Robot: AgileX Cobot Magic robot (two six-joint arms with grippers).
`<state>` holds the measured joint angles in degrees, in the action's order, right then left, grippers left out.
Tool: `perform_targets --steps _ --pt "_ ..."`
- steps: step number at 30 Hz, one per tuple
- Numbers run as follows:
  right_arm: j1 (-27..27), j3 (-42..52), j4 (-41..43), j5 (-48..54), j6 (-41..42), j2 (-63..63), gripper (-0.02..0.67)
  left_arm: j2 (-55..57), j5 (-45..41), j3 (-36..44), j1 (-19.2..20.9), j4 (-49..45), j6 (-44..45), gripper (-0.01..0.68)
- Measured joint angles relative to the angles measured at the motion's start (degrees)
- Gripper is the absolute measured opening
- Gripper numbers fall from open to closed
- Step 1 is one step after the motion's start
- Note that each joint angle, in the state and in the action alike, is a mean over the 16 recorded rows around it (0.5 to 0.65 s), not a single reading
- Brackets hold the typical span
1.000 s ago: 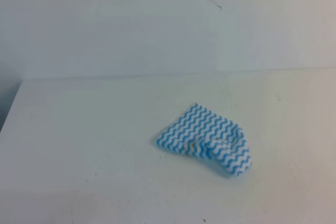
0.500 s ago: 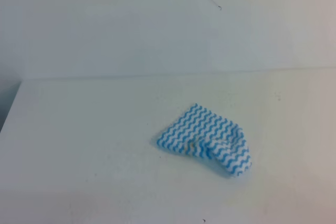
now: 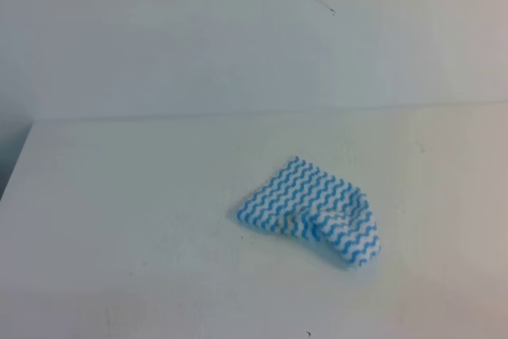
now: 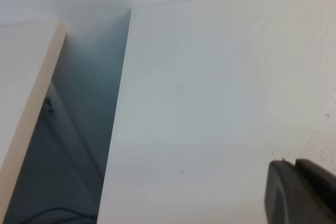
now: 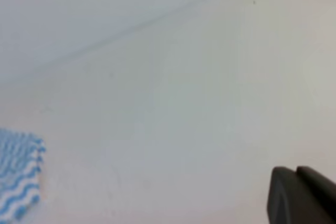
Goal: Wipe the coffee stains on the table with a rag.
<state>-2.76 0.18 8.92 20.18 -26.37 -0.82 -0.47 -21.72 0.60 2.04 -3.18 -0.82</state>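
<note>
The rag, blue and white wavy stripes, lies crumpled and partly folded on the white table, a little right of centre. A faint yellowish tinge shows on it near the fold. No coffee stains show on the bare tabletop; they are hidden or out of view. Neither arm appears in the exterior high view. In the left wrist view my left gripper hangs over bare table near its left edge, its dark fingers pressed together and empty. My right gripper is likewise shut and empty, and the rag peeks in at that view's lower left.
The table's left edge drops into a dark gap beside a white panel. A pale wall rises behind the table's far edge. Tiny dark specks dot the tabletop.
</note>
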Motion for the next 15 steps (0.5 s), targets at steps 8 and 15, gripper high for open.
perform_targets --steps 8,15 --pt "0.00 0.00 -0.92 -3.69 -0.08 0.00 -0.003 0.00 0.00 0.00 0.00 0.00 -0.03 -0.003" --pt "0.00 0.00 -1.50 -3.91 0.09 0.00 -0.003 0.47 -0.38 -0.60 0.00 -0.01 -0.05 -0.004"
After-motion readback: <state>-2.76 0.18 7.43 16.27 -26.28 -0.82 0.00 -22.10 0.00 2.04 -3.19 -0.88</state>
